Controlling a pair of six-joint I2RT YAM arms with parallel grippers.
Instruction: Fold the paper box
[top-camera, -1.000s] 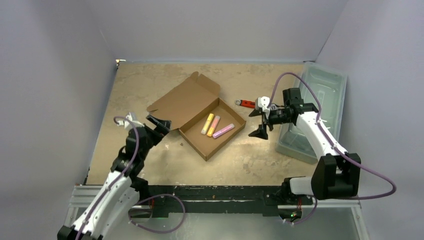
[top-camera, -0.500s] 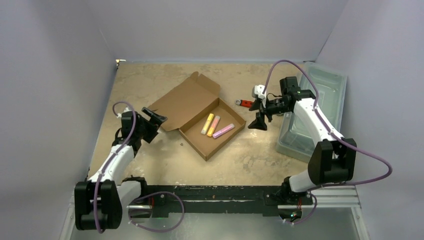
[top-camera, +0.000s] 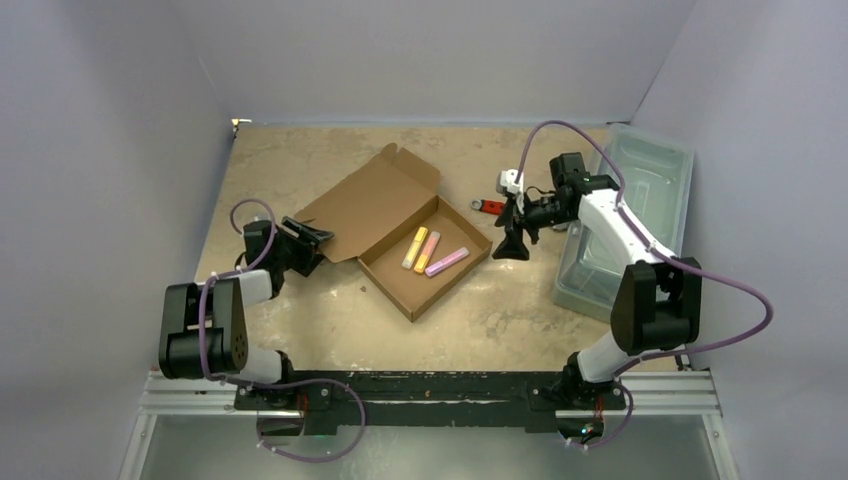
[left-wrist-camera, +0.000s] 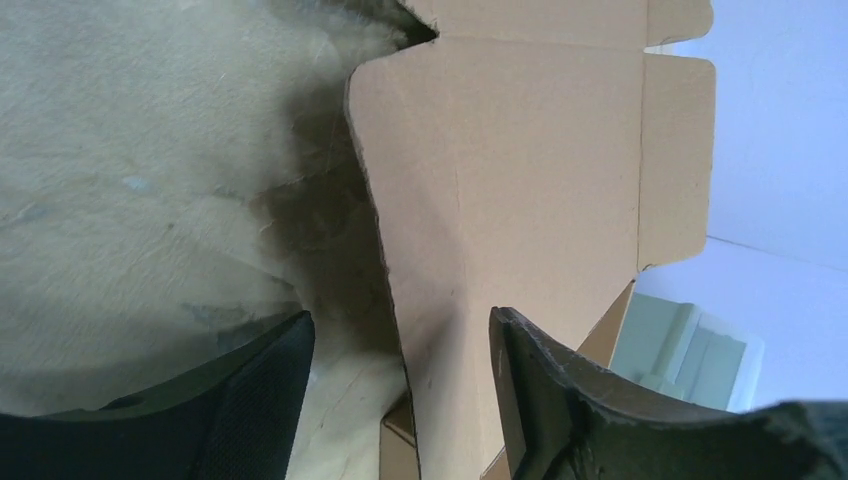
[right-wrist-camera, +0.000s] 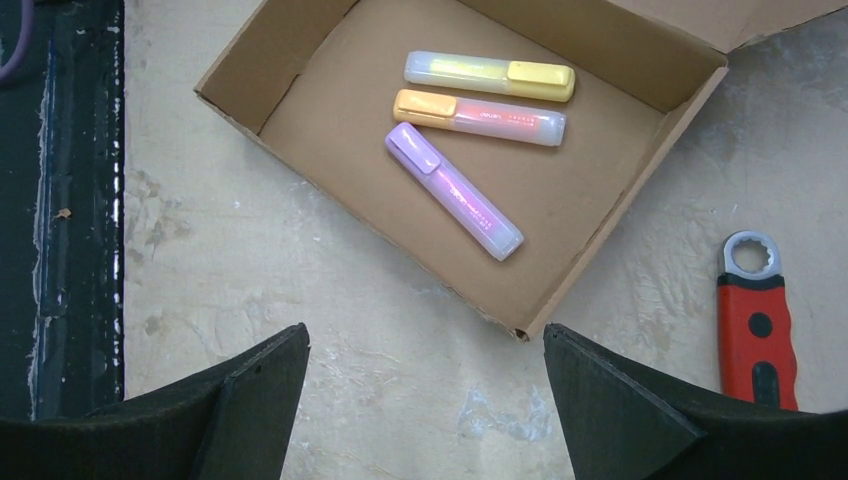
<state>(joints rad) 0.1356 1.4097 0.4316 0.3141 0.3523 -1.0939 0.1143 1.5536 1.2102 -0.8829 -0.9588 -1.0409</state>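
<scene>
Cardboard filled about a third of my left wrist view. The paper box (top-camera: 400, 225) sat near the middle of the table (top-camera: 290, 160), with its lid open toward the far left and its shallow tray toward the near right. My left gripper (left-wrist-camera: 400, 400) was low at the lid's left corner with its jaws spread apart. The lid's edge ran down into the gap between my two fingers (left-wrist-camera: 255, 400). Neither pad was pressing the cardboard as far as I could see, and I could not tell whether the edge brushed one of them.

My right gripper (right-wrist-camera: 425, 400) hung over the table just off the tray's right-hand corner, jaws wide apart and holding nothing. Looking down between them, I saw the inside of the tray. A yellow highlighter (right-wrist-camera: 490, 76) and an orange highlighter (right-wrist-camera: 480, 115) lay side by side, roughly parallel. A purple highlighter (right-wrist-camera: 455, 190) lay at an angle to them, its capped end close to the orange one. All three lay flat on the tray floor.

A red-handled wrench (right-wrist-camera: 757, 320) lay on the table apart from the box, off the tray's far right side, with its ring end toward the box. A translucent plastic bin (top-camera: 650, 180) stood at the table's right edge, beyond my right arm.
</scene>
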